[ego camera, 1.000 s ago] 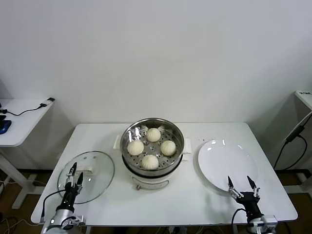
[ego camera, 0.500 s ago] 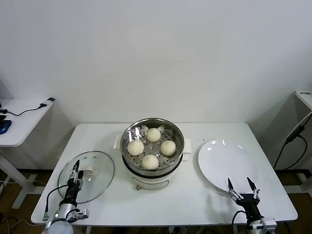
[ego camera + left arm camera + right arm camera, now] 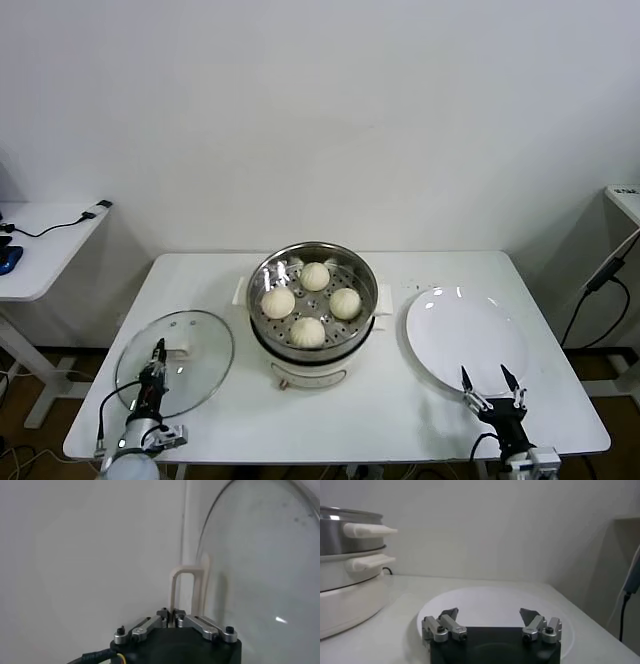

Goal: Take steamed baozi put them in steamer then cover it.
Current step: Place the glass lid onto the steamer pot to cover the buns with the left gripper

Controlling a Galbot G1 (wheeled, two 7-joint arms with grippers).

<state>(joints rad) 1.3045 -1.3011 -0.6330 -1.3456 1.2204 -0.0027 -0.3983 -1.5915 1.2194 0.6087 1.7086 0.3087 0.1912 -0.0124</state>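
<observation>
baozi (image 3: 308, 331): four in steamer (image 3: 313, 312), uncovered
left end effector (image 3: 156, 362): closed on glass lid (image 3: 175, 362) handle (image 3: 188, 591), on worktop (image 3: 390, 410)
right end effector (image 3: 490, 389): open, idle by plate (image 3: 465, 335)
risk: thin pinch, lid may swing or slip when lifted

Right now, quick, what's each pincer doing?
Left pincer: shut on the cover, gripping its white handle.
Right pincer: open, holding nothing, over the near edge of the white plate.
</observation>
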